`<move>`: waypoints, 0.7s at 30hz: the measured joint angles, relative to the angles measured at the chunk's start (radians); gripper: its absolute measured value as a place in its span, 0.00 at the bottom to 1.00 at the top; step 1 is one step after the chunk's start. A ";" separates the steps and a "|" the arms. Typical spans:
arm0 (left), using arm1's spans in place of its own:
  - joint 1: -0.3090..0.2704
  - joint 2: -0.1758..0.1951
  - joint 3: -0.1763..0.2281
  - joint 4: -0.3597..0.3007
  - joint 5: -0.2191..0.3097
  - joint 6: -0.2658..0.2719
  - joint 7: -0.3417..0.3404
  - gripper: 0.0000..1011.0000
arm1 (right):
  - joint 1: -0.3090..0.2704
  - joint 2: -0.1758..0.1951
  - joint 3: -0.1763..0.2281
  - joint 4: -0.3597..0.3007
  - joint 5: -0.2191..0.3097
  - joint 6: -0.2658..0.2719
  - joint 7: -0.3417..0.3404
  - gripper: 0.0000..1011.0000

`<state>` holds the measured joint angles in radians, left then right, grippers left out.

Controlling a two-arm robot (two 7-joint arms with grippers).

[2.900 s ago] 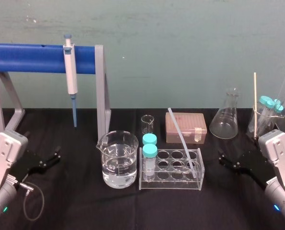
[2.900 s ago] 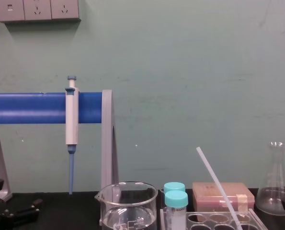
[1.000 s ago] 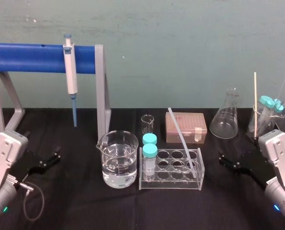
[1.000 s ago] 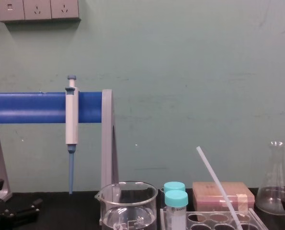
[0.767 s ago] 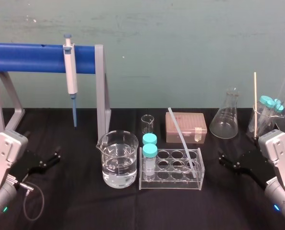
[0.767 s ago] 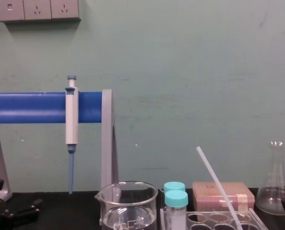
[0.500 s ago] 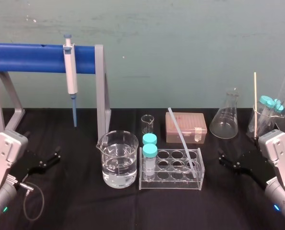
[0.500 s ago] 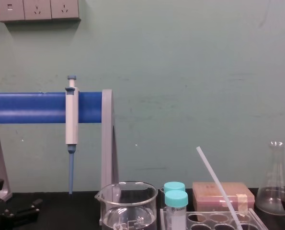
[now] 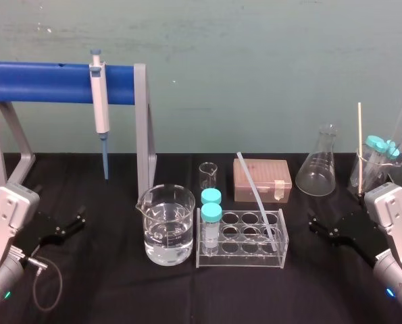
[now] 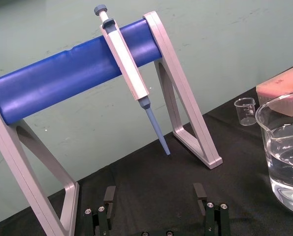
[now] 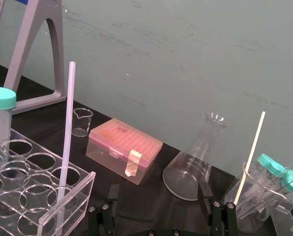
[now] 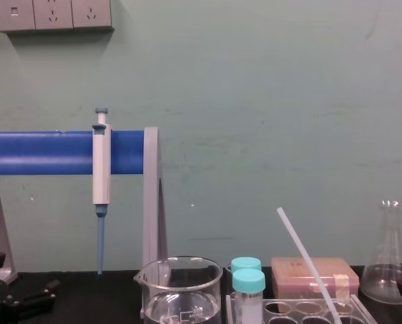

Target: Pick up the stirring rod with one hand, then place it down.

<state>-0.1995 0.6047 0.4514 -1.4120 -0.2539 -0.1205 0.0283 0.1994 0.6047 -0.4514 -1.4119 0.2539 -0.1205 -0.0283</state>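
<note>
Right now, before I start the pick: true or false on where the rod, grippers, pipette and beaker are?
1. The rod leans tilted in a hole of the rack. True.
2. The right gripper holds the rod. False: it is open and empty, low on the table to the right of the rack, apart from the rod.
3. The pipette hangs on the stand. True.
4. The beaker stands right of the rack. False: it stands to the rack's left.
5. The left gripper is open and empty, low at the far left. True.
</note>
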 joint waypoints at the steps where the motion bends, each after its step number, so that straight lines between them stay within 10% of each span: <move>1: 0.000 0.000 0.000 0.000 0.000 0.000 0.000 0.99 | 0.000 0.000 0.000 0.000 0.000 0.000 0.000 0.99; 21: 0.000 0.000 0.000 0.000 0.000 0.000 0.000 0.99 | 0.093 -0.038 0.004 0.065 -0.042 -0.114 0.161 0.99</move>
<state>-0.1995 0.6047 0.4514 -1.4120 -0.2539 -0.1205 0.0283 0.2929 0.5671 -0.4476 -1.3474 0.2118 -0.2344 0.1330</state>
